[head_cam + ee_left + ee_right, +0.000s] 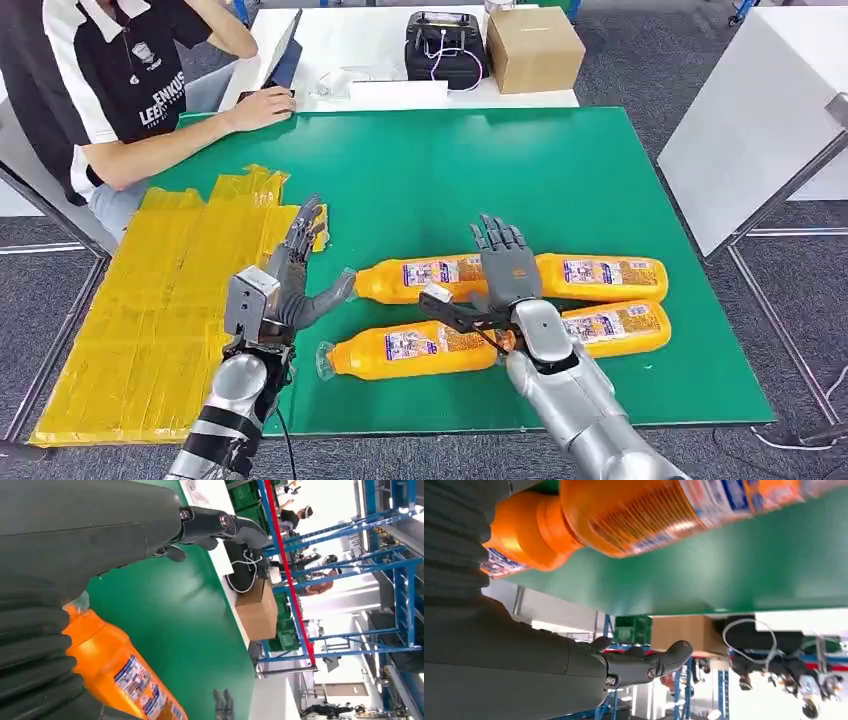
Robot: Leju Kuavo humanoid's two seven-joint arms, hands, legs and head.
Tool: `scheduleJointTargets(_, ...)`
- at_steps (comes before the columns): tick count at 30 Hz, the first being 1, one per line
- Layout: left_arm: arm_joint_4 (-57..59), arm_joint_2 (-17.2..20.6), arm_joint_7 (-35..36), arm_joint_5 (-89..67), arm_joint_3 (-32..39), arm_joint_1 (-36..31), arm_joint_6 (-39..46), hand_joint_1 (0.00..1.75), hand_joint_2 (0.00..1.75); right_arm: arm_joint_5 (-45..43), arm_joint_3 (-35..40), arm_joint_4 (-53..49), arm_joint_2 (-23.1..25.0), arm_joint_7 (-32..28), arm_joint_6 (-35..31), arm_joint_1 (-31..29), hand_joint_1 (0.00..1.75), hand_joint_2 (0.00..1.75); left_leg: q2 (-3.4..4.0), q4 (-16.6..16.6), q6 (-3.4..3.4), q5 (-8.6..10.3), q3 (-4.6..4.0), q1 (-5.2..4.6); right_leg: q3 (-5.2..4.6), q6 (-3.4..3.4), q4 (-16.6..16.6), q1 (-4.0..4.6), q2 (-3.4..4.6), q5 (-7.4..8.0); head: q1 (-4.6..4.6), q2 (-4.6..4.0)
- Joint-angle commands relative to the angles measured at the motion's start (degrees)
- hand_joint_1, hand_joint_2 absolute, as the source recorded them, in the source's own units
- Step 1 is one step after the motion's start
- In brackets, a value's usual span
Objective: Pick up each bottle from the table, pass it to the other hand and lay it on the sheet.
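Green matting (pixel 560 170) is covering the table in front of the robot, with a yellow sheet (pixel 150 330) lying over its left part. Nearest the robot, the front-left bottle (pixel 410 350) is lying on its side, clear cap pointing towards the sheet, and the front-right bottle (pixel 615 328) is resting beside it, partly behind the right arm. Just beyond them, the back-left bottle (pixel 420 277) and the back-right bottle (pixel 600 277) are forming a second row. The right hand (pixel 505 275) is hovering over the middle of this cluster, fingers spread and holding nothing. The left hand (pixel 295 275) is waiting at the sheet's edge, likewise spread and empty, its thumb reaching towards the back-left bottle's cap end.

Judging by their look, the bottles are full of orange liquid, so they are probably fairly heavy, stiff-walled and smooth; lying down, they may roll when nudged. The labelled mid-body seems the best place to grip, since the neck is narrow and the load would swing.

Farther off, a person (pixel 130 90) is sitting at the far-left corner, one hand at a laptop (pixel 285 55). Behind the mat, a black device (pixel 443 45) and a cardboard box (pixel 533 45) are standing on a white table (pixel 340 30).
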Motion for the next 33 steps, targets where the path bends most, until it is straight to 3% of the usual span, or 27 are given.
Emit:
scheduleJointTargets(1, 5.9, -0.4, 0.0, 1.3, 0.6, -3.4, -0.9, 0.0, 1.75, 1.2, 0.1, 14.3, 1.1, 0.5, -0.4, -6.4, 0.0, 1.75, 0.06, 0.0, -0.02, -0.05, 0.24, 0.02, 0.27, -0.02, -0.1, 0.03, -0.03, -0.04, 0.02, 0.0)
scheduleJointTargets(11, 8.5, -0.8, -0.9, 3.4, 0.0, -5.1, -2.5, 0.0, 1.75, 4.7, 4.7, 20.6, 0.7, -4.1, 3.7, -9.7, 0.0, 1.75, 0.01, 0.0, -0.01, -0.04, 0.16, -0.01, 0.2, -0.01, 0.0, 0.01, -0.06, -0.05, 0.02, 0.0)
scheduleJointTargets(13, 9.2, -1.0, -0.9, 3.5, -0.3, -5.6, -2.5, 0.0, 1.75, 8.6, 7.7, 22.0, 0.9, -2.8, 2.7, -10.7, 0.0, 1.75, 0.0, 0.0, -0.02, -0.03, 0.18, -0.01, 0.21, -0.01, -0.1, 0.01, -0.07, -0.05, 0.0, 0.0)
scheduleJointTargets(29, 10.3, -1.3, -0.9, 3.8, -0.5, -6.1, -2.6, 0.0, 1.75, 11.5, 10.3, 22.9, 2.4, -3.2, 2.9, -11.9, 0.0, 1.75, 0.02, 0.0, -0.01, -0.03, 0.17, 0.01, 0.18, -0.01, -0.1, 0.02, -0.06, -0.04, 0.0, 0.0)
scheduleJointTargets(30, 10.5, -1.4, -1.0, 3.9, -0.6, -6.2, -2.6, 0.0, 1.75, 11.5, 10.4, 23.0, 2.4, -3.7, 3.1, -12.1, 0.0, 1.75, 0.07, -0.1, -0.03, -0.12, 0.46, 0.09, 0.54, -0.04, -0.2, 0.12, -0.09, -0.1, 0.0, 0.0)
scheduleJointTargets(33, 11.4, -1.6, -1.2, 4.2, -0.8, -6.5, -2.7, 0.0, 1.75, 11.3, 10.6, 23.6, 2.5, -4.4, 3.7, -12.7, 0.0, 1.75, 0.02, 0.0, 0.0, 0.0, 0.07, -0.02, 0.07, 0.0, 0.0, -0.01, -0.03, -0.02, 0.0, 0.0)
